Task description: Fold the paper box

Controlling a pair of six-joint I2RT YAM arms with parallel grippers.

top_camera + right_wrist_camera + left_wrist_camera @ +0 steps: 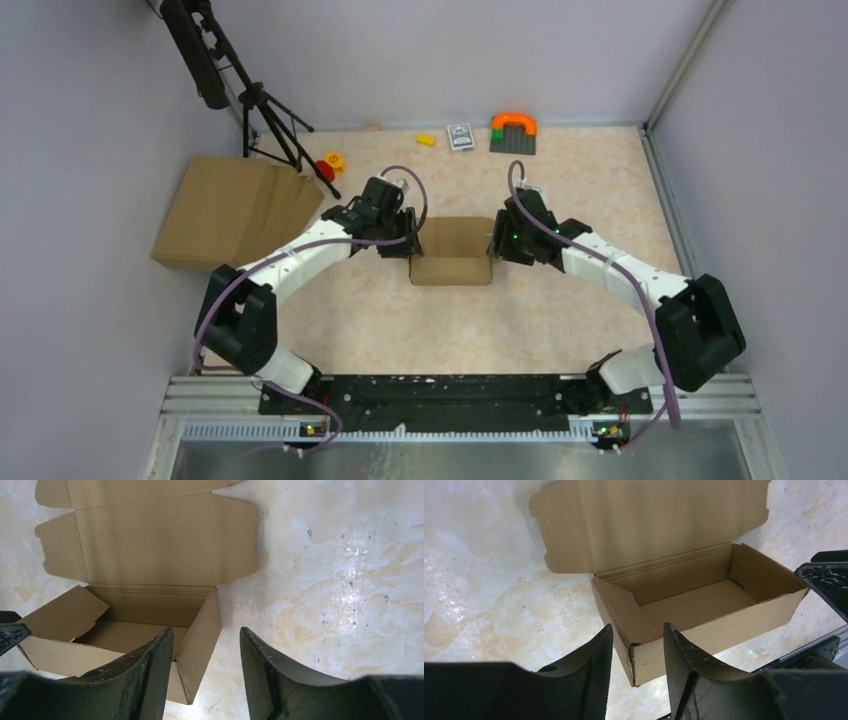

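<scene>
Noted box (452,250) mid-frame on table (580,300), lid flap (649,520) lying open toward upper frame; left gripper (636,630) and right gripper (206,630) both apart, straddling opposite end walls unclamped; judged light, thin, crease-prone, so best pinched gently at lid's free edge.

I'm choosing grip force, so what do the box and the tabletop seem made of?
The paper box looks like thin brown corrugated cardboard, matte: faint flute lines show on its lid. The table looks like a glossy marble-patterned sheet, perhaps laminate or vinyl, judging by glare patches.
</scene>
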